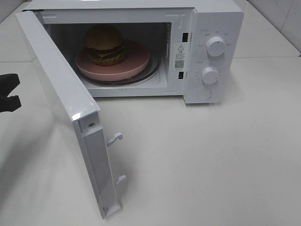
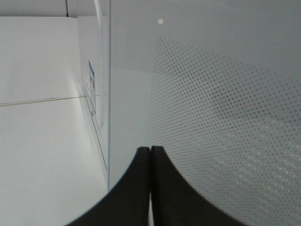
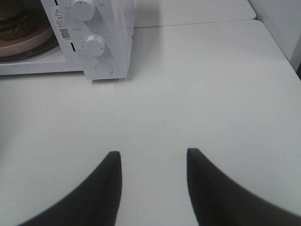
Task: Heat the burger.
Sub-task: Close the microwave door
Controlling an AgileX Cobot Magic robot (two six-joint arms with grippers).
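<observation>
Exterior high: burger's in the microwave; closed left hand at 9 o'clock should push the door shut, right hand's part-open, empty.

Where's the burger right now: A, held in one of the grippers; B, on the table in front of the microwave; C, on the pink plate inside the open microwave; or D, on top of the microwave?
C: the burger sits on the pink plate inside the microwave, whose door stands open.
</observation>
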